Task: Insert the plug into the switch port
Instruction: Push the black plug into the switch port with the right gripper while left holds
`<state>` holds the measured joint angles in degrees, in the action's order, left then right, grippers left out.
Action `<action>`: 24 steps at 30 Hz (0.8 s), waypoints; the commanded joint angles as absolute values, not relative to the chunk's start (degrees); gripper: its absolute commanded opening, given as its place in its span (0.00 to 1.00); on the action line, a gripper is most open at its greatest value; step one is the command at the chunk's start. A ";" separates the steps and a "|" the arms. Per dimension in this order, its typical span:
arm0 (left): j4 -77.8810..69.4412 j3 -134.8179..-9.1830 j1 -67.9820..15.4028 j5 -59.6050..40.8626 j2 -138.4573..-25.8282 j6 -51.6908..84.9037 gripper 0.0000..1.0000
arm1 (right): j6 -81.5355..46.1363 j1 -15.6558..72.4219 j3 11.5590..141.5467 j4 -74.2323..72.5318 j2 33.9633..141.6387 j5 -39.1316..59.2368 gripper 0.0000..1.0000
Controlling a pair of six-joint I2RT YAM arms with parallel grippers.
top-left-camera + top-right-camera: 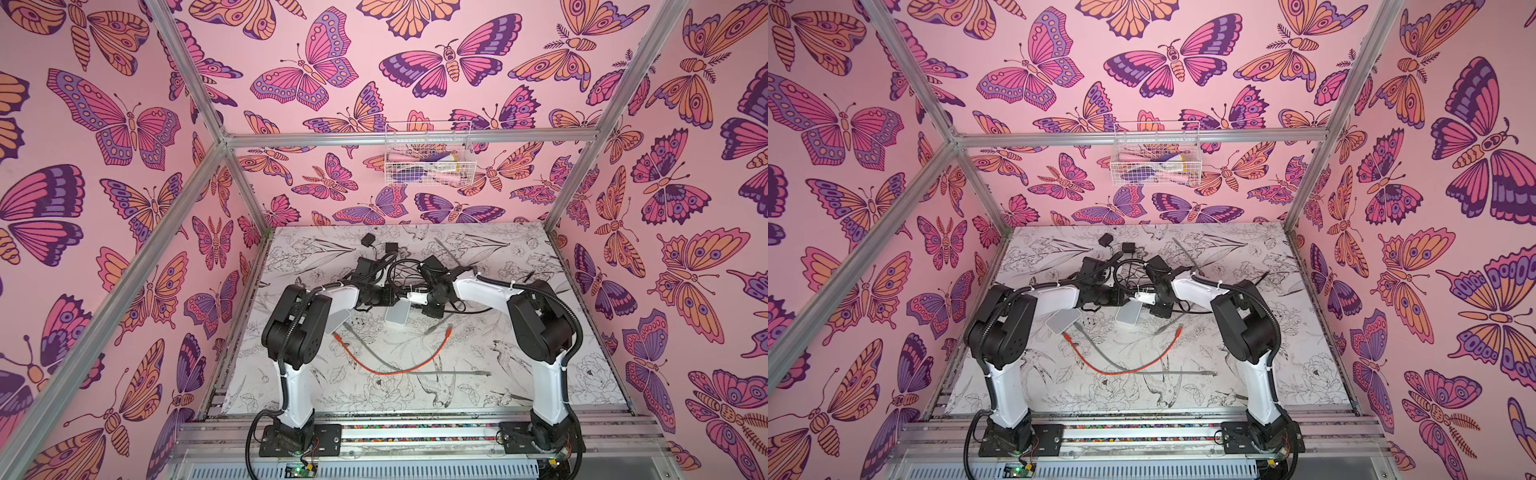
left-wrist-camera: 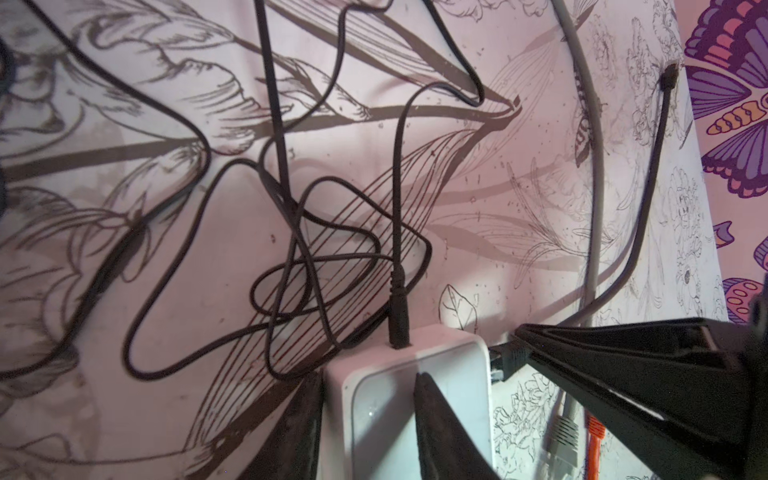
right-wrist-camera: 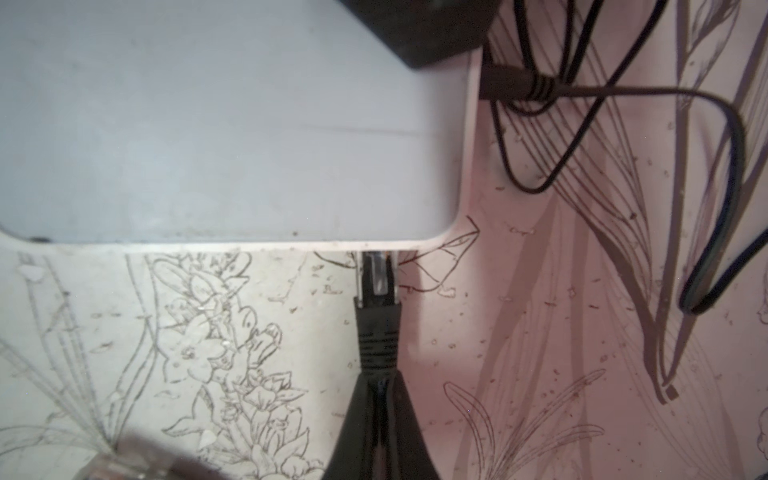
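Two fingers of the right gripper (image 3: 379, 386) are clamped on the strain-relief boot of the black plug (image 3: 376, 286), their tips meeting just behind the clear connector body; the nose of that connector sits at the edge of the white switch (image 3: 228, 124), seemingly started into a port near the corner, though the port mouth is hidden under the casing's lip; most of the clear body lies outside with its latch tab facing the camera, so I judge the plug not yet seated; the left gripper (image 2: 370, 419) grasps the switch, one finger (image 2: 436, 419) across its face and its partner against the side, bracing it; a black power lead (image 2: 398, 320) is plugged into the neighbouring side, its slack coiled on the table (image 2: 478, 208); doing this well means pushing straight along the plug's axis, square to the edge, without letting the boot bend, while the left gripper resists so the casing cannot slide; a stalled push would suggest misalignment, better cured by backing off slightly than by forcing; an orange cable (image 1: 388, 372) lies well apart, nearer the bases
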<state>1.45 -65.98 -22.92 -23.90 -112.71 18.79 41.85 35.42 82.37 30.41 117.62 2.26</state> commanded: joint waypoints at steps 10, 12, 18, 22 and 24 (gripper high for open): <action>3.40 -66.33 -24.91 -23.21 -113.97 17.57 0.39 | 39.86 36.82 81.90 26.33 115.00 4.67 0.00; 3.34 -65.54 -25.20 -22.72 -113.23 17.84 0.39 | 38.71 36.78 82.50 26.72 114.87 5.50 0.00; 3.31 -64.53 -26.50 -23.11 -112.60 17.91 0.39 | 36.58 36.91 82.29 25.10 113.83 9.06 0.00; 3.01 -63.72 -27.28 -23.67 -112.36 18.37 0.38 | 35.28 36.88 81.48 23.13 113.23 9.61 0.00; 2.38 -62.80 -27.59 -23.99 -111.95 18.85 0.38 | 34.49 36.91 80.79 21.37 112.87 10.05 0.00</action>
